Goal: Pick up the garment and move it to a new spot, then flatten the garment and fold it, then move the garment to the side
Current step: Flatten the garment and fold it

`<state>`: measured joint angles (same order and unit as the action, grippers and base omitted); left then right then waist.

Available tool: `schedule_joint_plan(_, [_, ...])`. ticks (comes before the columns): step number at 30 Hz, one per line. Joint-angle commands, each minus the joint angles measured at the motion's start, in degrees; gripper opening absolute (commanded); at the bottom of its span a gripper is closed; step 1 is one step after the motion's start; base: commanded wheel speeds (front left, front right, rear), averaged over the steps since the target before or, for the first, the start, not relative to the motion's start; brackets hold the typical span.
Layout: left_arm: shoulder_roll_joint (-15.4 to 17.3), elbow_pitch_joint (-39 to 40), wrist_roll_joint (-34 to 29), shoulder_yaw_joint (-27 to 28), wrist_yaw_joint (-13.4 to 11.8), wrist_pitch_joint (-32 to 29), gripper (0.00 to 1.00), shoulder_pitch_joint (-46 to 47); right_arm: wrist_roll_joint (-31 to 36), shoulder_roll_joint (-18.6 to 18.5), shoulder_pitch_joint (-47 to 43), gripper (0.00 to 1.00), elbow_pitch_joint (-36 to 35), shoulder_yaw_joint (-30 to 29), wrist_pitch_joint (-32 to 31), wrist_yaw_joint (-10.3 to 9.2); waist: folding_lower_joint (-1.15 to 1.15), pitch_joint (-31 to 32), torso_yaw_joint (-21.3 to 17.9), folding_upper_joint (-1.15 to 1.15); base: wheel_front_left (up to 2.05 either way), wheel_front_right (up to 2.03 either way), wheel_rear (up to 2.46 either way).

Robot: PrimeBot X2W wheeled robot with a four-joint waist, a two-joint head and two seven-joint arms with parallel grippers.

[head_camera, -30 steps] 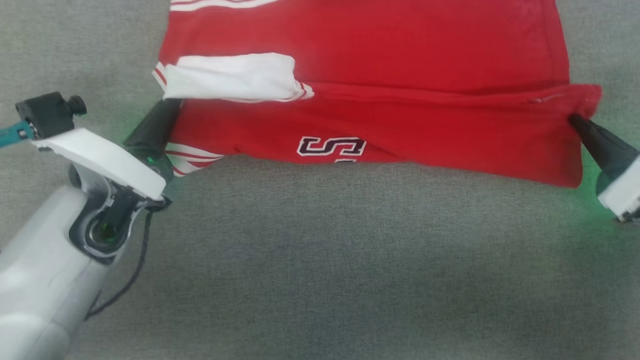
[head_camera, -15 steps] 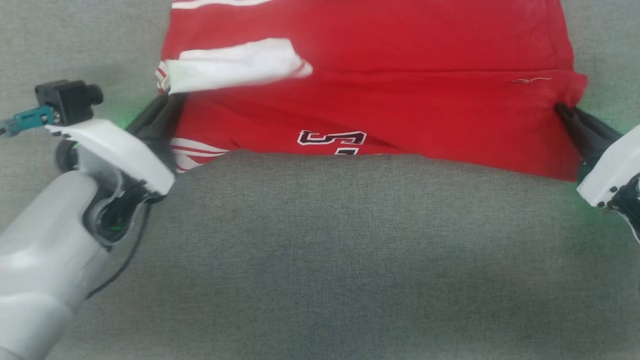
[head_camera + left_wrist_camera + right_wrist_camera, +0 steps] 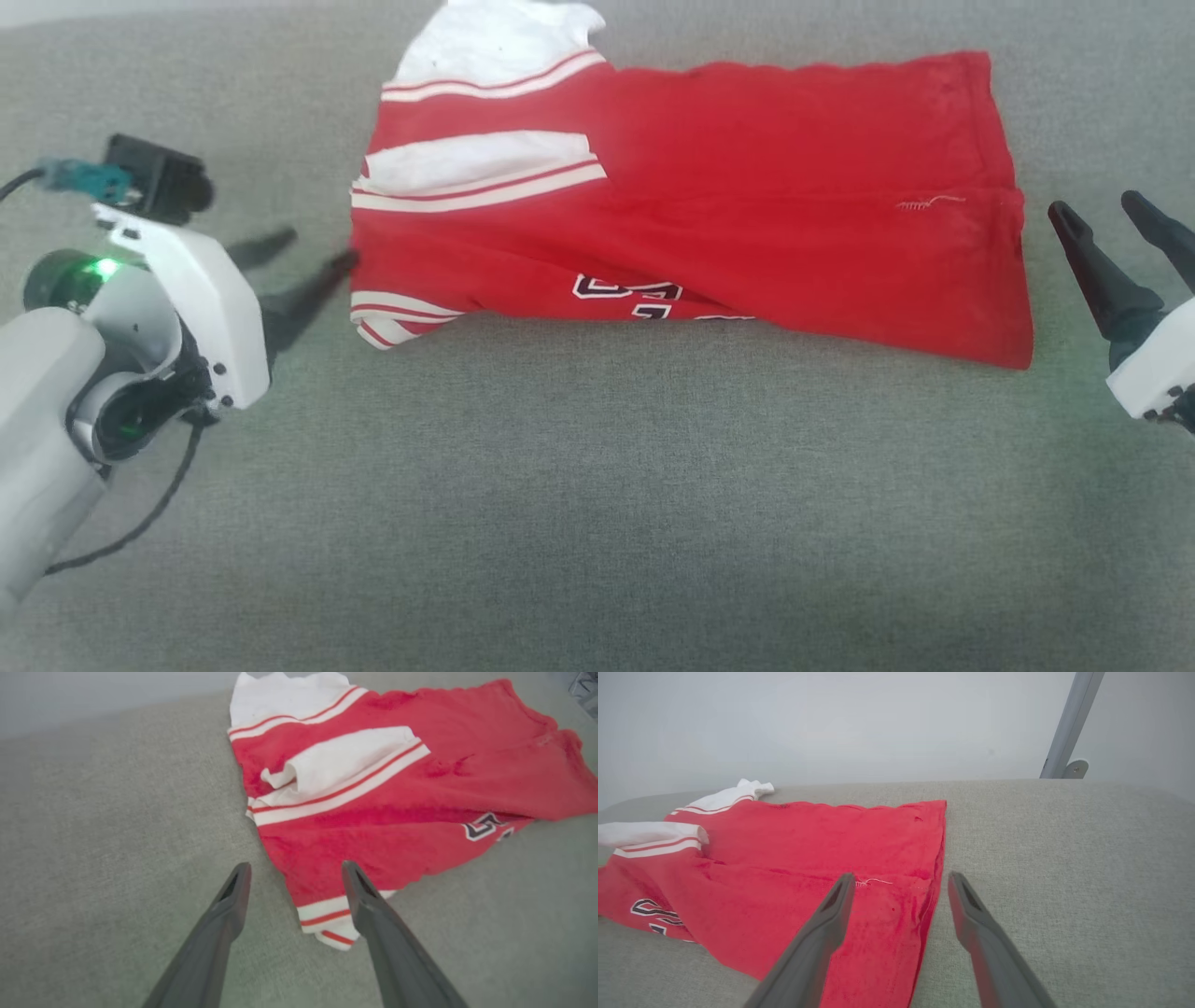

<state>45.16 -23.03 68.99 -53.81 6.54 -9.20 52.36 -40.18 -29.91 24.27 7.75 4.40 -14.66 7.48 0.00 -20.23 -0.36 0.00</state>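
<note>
1. Left gripper (image 3: 319,246) sits at the left of the head view, its two dark fingers spread wide, pointing up and rightward, holding nothing
2. Left forearm (image 3: 37,420), pale grey, rises from the lower left corner, with a green light (image 3: 101,269) glowing near its wrist
3. Right gripper (image 3: 1092,202) is at the right edge, fingers spread wide, pointing up and slightly left, empty

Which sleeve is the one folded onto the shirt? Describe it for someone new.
On the grey surface lies a red shirt. At its left end a white sleeve lies flat on the red body, bordered by striped trim. The other sleeve juts past the shirt's far edge, not onto the red.
</note>
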Motion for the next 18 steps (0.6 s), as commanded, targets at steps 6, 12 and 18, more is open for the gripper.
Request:
schedule_joint_plan(6, [2.7, 6.7, 6.9, -2.8, -4.6, -19.8, 1.0, 2.7, 0.8, 1.3, -1.4, 1.0, -3.3, -0.5, -1.1, 0.01, 0.0, -0.3, -0.9, 0.0, 0.0, 0.0, 0.0])
schedule_joint_plan(12, [2.2, 5.6, 10.1, -2.6, -7.7, -26.2, 1.0, 4.7, 1.0, 2.2, -0.8, 1.0, -4.7, -0.3, -1.9, 0.01, 0.0, -2.9, -3.3, 0.0, 0.0, 0.0, 0.0])
schedule_joint_plan(18, [1.8, 3.7, 12.6, -3.0, -7.9, -30.5, 1.0, 5.0, 1.3, 2.6, -0.8, 1.0, -5.3, -0.9, -2.2, 0.01, 0.0, -4.5, -5.1, 0.0, 0.0, 0.0, 0.0])
